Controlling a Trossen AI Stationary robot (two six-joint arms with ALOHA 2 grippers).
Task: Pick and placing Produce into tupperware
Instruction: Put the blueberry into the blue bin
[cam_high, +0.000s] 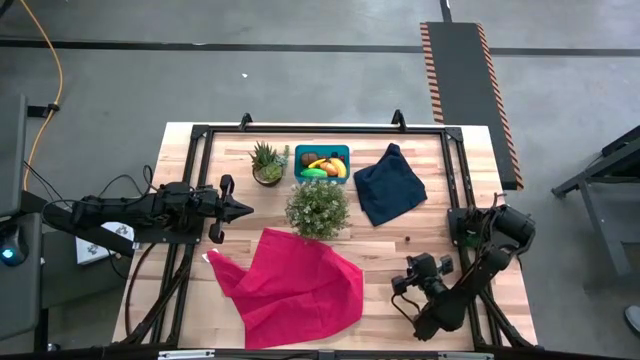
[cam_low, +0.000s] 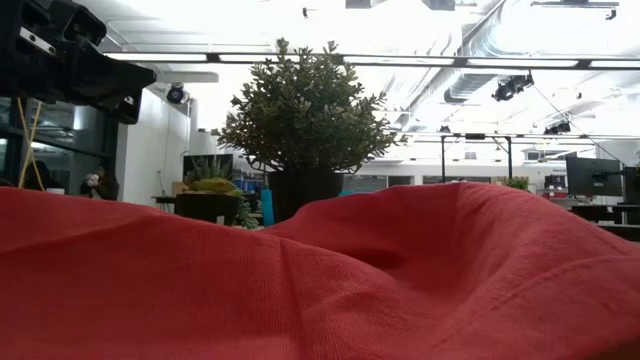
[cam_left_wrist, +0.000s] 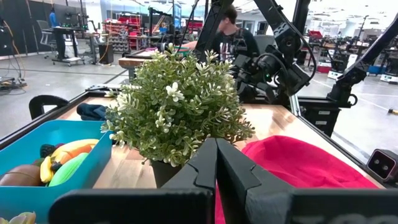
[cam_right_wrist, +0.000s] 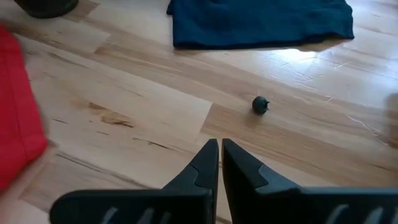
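Hovering over bare wooden surface (cam_high: 190, 140), right gripper (cam_right_wrist: 220, 147) has its jaws clenched on nothing, a tiny dark bit (cam_right_wrist: 260, 105) lying ahead of it near the navy cloth (cam_right_wrist: 261, 22); left gripper (cam_left_wrist: 216, 149), jaws clenched empty too, faces the bushy plant (cam_left_wrist: 177, 112) beside the teal tupperware (cam_high: 322, 151) holding banana (cam_high: 341, 167) and other produce

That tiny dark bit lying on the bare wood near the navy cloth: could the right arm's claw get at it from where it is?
Probably yes. The tiny dark bit lies alone on bare wood just ahead of the right claw, with nothing between them, though its fingers are shut.
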